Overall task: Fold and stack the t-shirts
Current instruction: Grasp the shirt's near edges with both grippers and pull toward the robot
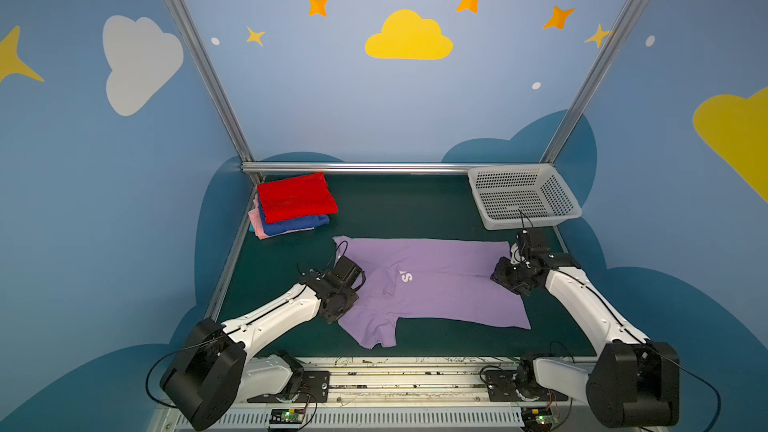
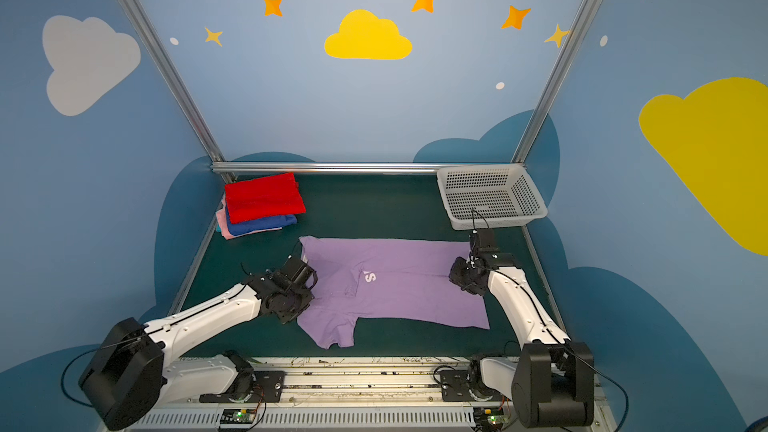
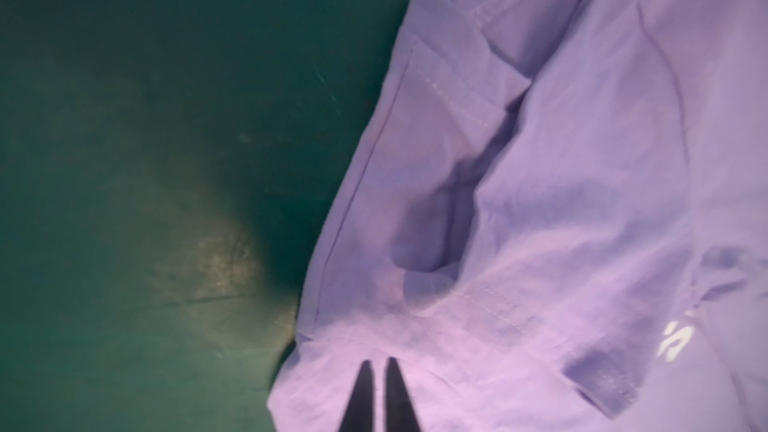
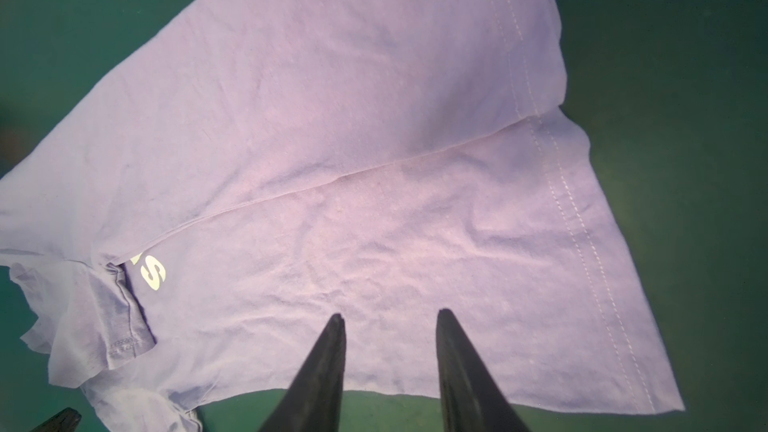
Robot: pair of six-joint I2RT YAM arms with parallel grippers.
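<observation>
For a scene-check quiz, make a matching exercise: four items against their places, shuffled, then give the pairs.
1 lavender t-shirt
2 red t-shirt
3 royal blue t-shirt
4 white basket

A far right corner
B topmost of the folded shirts
C spread out in the middle, partly folded
D directly under the red one

Pairs: 1-C; 2-B; 3-D; 4-A

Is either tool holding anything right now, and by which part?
Nothing is held. The left tool stands nearly shut and the right tool open above the lavender t-shirt, gripping no cloth.
</observation>
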